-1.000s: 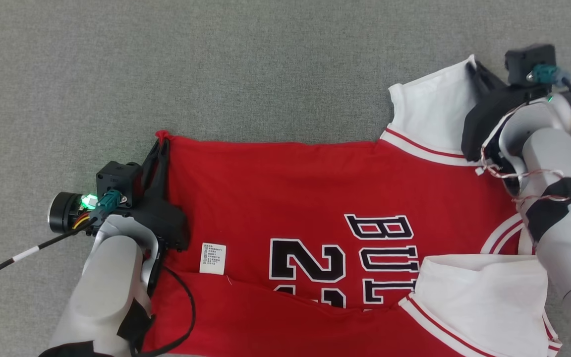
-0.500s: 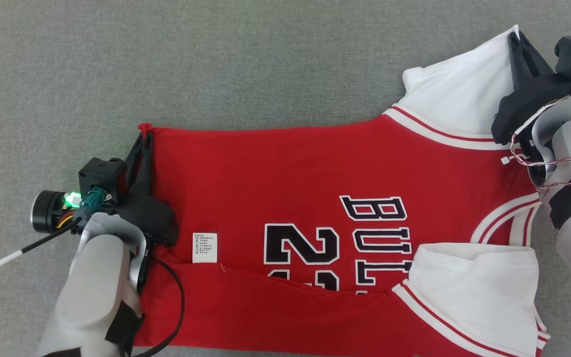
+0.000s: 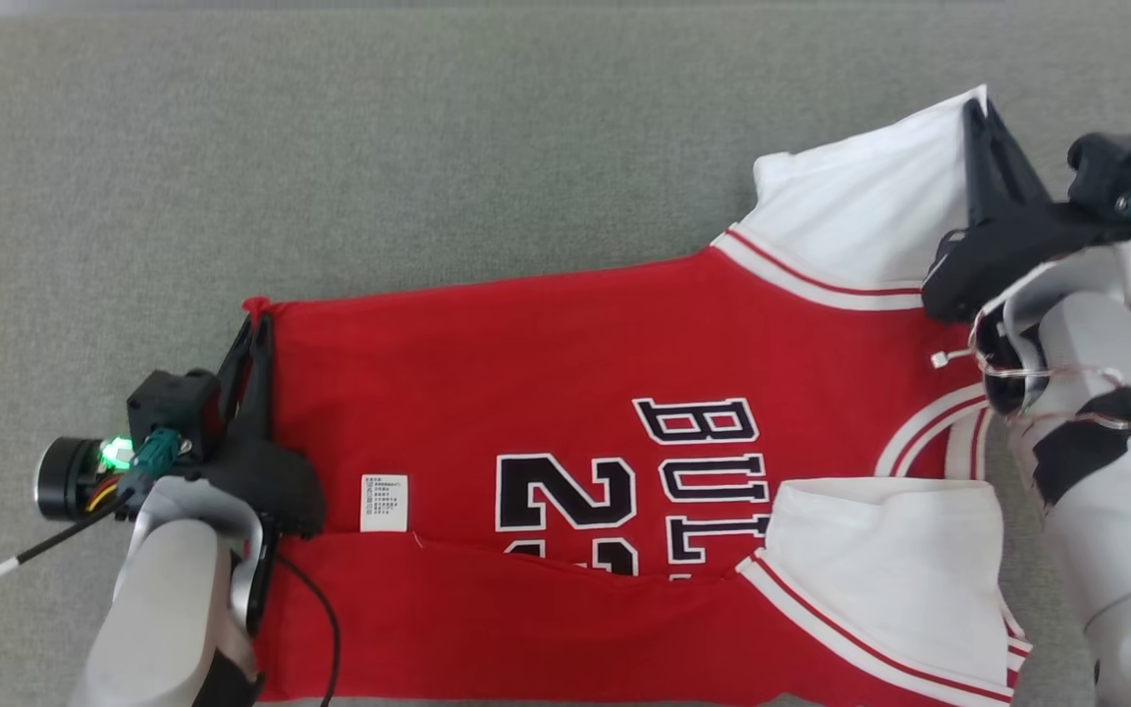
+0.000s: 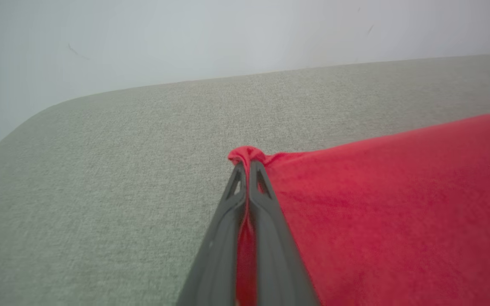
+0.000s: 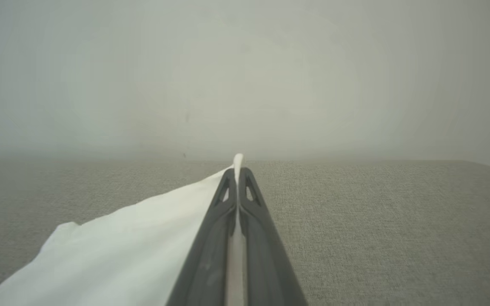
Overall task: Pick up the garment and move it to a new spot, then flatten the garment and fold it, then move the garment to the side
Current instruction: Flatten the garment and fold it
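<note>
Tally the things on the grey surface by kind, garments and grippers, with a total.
Garments: 1, the red jersey
Grippers: 2, the left gripper and the right gripper, both shut on the red jersey
Total: 3

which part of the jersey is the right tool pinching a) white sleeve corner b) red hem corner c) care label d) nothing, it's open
a: the right tool is shut on the tip of the white sleeve of the jersey, with cloth showing between its fingers.
</note>
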### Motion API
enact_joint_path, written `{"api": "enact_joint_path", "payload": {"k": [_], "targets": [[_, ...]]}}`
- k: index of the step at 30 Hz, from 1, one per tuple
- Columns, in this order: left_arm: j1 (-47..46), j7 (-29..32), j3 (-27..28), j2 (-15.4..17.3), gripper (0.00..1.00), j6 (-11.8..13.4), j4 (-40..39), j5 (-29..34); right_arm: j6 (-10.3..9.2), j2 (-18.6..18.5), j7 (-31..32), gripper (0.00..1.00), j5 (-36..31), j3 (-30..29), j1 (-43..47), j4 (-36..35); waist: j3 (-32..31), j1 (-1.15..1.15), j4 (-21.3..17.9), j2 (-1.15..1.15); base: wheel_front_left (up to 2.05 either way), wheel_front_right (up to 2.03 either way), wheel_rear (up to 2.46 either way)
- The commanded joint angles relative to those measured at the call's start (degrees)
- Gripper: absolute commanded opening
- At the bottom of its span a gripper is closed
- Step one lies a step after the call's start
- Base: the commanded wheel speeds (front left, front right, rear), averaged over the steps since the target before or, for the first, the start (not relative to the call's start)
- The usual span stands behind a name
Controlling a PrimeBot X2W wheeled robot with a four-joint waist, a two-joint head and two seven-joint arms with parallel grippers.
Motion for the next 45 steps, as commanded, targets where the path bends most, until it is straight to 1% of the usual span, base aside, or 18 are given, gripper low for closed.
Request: {"api": "enact_joint_path", "payload": {"k": [1,8,9,14,19,24,33,40,42,43,44,45], "targets": [[1.34,-0.14,0.42,0.51,0.0,0.03,-0.17,0.01,-0.16,0.12,-0.32,0.0,0.44,-0.33,1.49,-1.5,-1.56,0.0,-1.2,0.0,0.0,0.0,0.0],[5.29,-0.14,0.81,1.52,0.0,-0.63,-2.79,0.55,-0.16,0.83,-0.31,0.0,1.95,-1.78,13.8,-13.66,-4.92,0.0,-2.79,0.0,0.0,0.0,0.0],[6.4,-0.14,0.71,1.54,0.0,-0.88,-3.93,0.77,-0.16,1.25,-0.3,0.0,2.49,-2.21,17.75,-16.4,-5.83,0.0,-3.11,0.0,0.0,0.0,0.0],[10.15,-0.14,0.98,1.36,0.0,-0.93,-5.92,0.91,-0.16,2.91,-0.3,0.0,3.12,-1.83,26.28,-21.99,-7.49,0.0,-3.81,0.0,0.0,0.0,0.0],[13.26,-0.14,1.2,0.85,0.0,-1.18,-6.67,1.0,-0.16,4.97,-0.31,0.0,4.21,-2.86,32.48,-23.95,-8.91,0.0,-4.05,0.0,0.0,0.0,0.0],[16.02,-0.14,2.45,0.48,0.0,-0.9,-7.56,0.59,-0.16,6.78,-0.31,0.0,4.6,-4.79,36.19,-25.11,-10.32,0.0,-4.13,0.0,0.0,0.0,0.0],[20.75,-0.14,4.42,0.22,0.0,-0.86,-9.24,0.5,-0.16,8.8,-0.32,0.0,4.51,-6.89,39.77,-27.58,-12.28,0.0,-4.74,0.0,0.0,0.0,0.0],[22.23,-0.14,4.86,-0.33,0.0,-0.98,-8.87,1.16,-0.16,9.62,-0.31,0.0,3.65,-7.5,42.06,-27.26,-12.9,0.0,-5.04,0.0,0.0,0.0,0.0],[22.66,-0.14,5.09,-0.58,0.3,-1.04,-8.5,1.26,-0.16,9.83,-0.31,0.0,3.4,-7.36,42.34,-26.91,-12.88,0.0,-5.12,0.0,0.0,0.0,0.0],[22.82,-0.14,5.21,-0.75,0.63,-0.99,-8.39,1.32,-0.16,9.92,-0.31,0.0,3.36,-7.31,42.57,-26.59,-12.91,0.0,-5.12,0.0,0.0,0.0,0.0],[22.97,-0.14,5.3,-0.92,1.0,-0.9,-8.46,1.46,-0.16,9.97,-0.31,0.0,3.27,-7.28,42.77,-26.46,-12.95,0.0,-5.11,0.0,0.0,0.0,0.0],[23.34,-0.14,5.39,-1.09,1.0,-0.73,-8.6,1.62,-0.16,9.98,-0.31,0.16,3.23,-7.3,43.04,-26.15,-13.03,0.0,-5.09,0.0,0.0,0.0,0.0]]}}
